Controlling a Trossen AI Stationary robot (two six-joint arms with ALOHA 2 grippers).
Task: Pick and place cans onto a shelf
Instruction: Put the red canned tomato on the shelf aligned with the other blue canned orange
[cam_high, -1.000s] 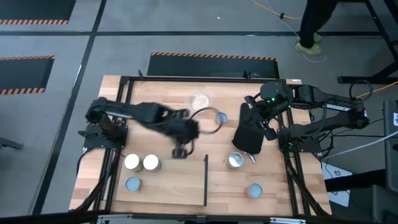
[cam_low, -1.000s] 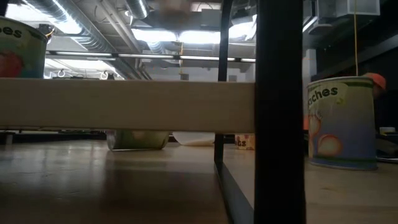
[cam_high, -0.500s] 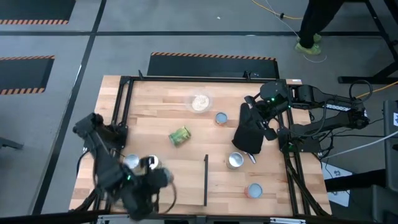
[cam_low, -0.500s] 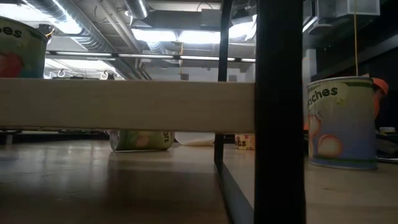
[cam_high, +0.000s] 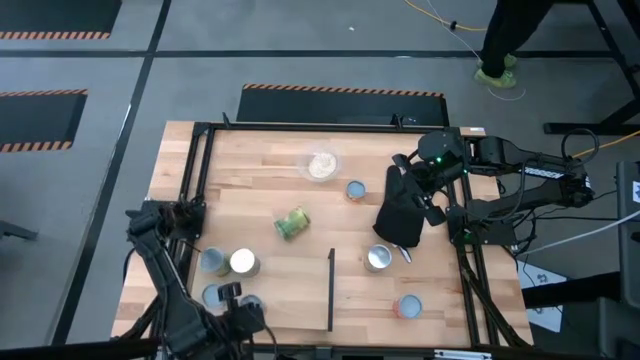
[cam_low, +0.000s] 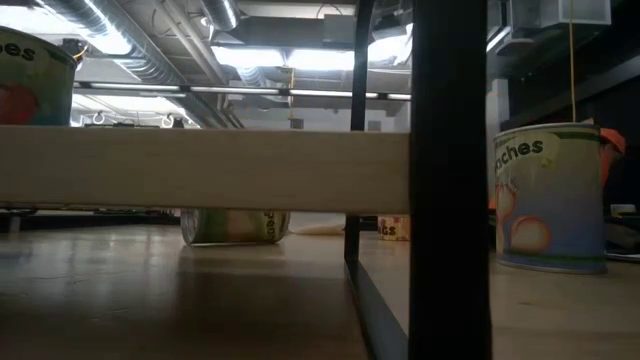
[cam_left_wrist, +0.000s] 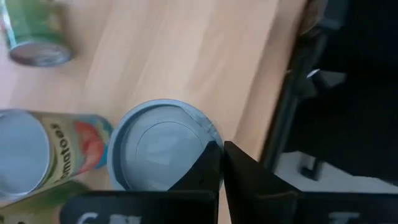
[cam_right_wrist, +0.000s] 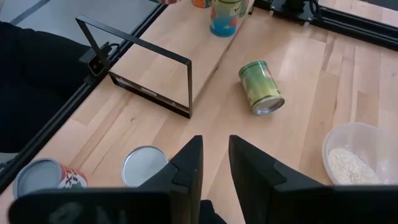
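The left end effector (cam_high: 243, 318) hangs at the near left corner of the tabletop (cam_high: 250, 160), its two dark fingers (cam_left_wrist: 208, 177) pressed together above a pale blue-topped can (cam_left_wrist: 160, 144) that stands upright by the tabletop's edge. Beside it a tomato-labelled can (cam_left_wrist: 37, 155) also stands upright. In the high view, four tins group at that corner: a blue-topped one (cam_high: 212, 261), a white-topped one (cam_high: 242, 262) touching it, and two more blue-topped ones (cam_high: 213, 296) nearer the edge.

A green-labelled can (cam_high: 292, 222) lies on its side mid-tabletop, well apart from the rest, near the shallow clear bowl of grains (cam_high: 322, 165).

The light-wood shelf (cam_high: 400, 285), marked by its thin black strip (cam_high: 331, 290), occupies the near left of the tabletop. A silvery-topped can (cam_high: 379, 258) stands to the right of it, and a red-labelled one (cam_high: 408, 306) sits closer to the front edge. A further blue-topped can (cam_high: 355, 189) stands beyond the shelf.

The right end effector (cam_high: 430, 200) waits at the far right beside a black oven mitt (cam_high: 398, 212), its fingers (cam_right_wrist: 186, 165) slightly apart and gripping nothing.
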